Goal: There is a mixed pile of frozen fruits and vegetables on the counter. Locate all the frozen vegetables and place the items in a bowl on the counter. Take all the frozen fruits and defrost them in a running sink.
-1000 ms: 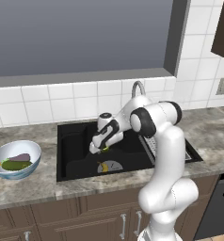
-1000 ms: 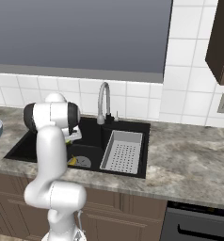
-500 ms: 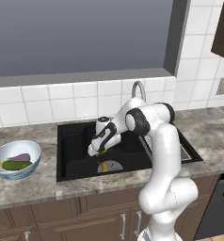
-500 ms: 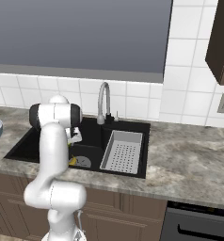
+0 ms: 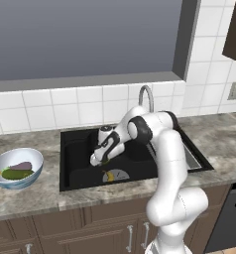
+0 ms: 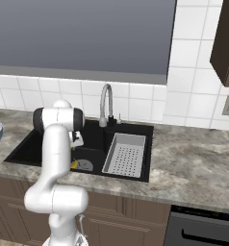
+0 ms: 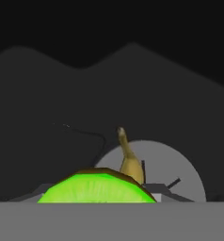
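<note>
My gripper [image 5: 100,160] hangs low inside the black sink [image 5: 75,144], shut on the small bright green kiwi [image 5: 106,160]. In the hand view the kiwi [image 7: 97,188] sits between my fingers at the bottom edge. Just below and beyond it, the yellow banana [image 7: 129,162] lies on the round grey drain [image 7: 161,164] of the basin floor; the left base view also shows the banana [image 5: 109,175]. The pale blue bowl [image 5: 22,155] stands on the counter [image 5: 30,198] left of the sink, holding the dark green cucumber [image 5: 12,173] and the grey-purple eggplant [image 5: 22,165].
A curved chrome faucet [image 6: 106,100] rises behind the sink, with no water visible. A grey perforated tray [image 6: 124,153] fills the sink's right part. A tiled wall and a window ledge run behind the counter. A dark oven front [image 6: 203,230] sits lower right.
My gripper has sunk a little lower and to the left inside the basin, still holding the kiwi. The banana and the bowl have not moved.
</note>
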Tool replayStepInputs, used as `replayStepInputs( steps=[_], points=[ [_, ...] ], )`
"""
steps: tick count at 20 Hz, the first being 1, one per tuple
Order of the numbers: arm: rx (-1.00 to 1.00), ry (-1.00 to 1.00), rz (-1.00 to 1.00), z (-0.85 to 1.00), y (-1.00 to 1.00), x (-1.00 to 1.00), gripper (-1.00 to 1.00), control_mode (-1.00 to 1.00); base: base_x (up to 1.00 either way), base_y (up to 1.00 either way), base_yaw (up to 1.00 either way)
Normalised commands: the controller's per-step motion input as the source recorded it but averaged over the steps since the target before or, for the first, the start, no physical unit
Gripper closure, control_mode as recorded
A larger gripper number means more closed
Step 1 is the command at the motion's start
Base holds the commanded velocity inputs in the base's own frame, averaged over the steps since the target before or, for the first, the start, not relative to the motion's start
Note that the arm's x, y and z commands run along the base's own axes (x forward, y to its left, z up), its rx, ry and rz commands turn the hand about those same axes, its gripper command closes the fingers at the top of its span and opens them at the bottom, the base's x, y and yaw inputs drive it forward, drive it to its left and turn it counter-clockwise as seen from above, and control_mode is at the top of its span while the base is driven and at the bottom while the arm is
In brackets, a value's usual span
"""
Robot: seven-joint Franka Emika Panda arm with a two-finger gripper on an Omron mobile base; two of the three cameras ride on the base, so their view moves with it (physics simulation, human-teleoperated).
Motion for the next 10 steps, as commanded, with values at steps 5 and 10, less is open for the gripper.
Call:
replayStepInputs(
  steps=[5, 10],
  points=[
    [0.00, 0.00, 0.00, -0.19, 0.10, 0.15, 1.00, -1.00, 0.00, 0.00, 0.00],
    [0.00, 0.00, 0.00, -0.20, 0.07, 0.12, 1.00, -1.00, 0.00, 0.00, 0.00]
  ],
)
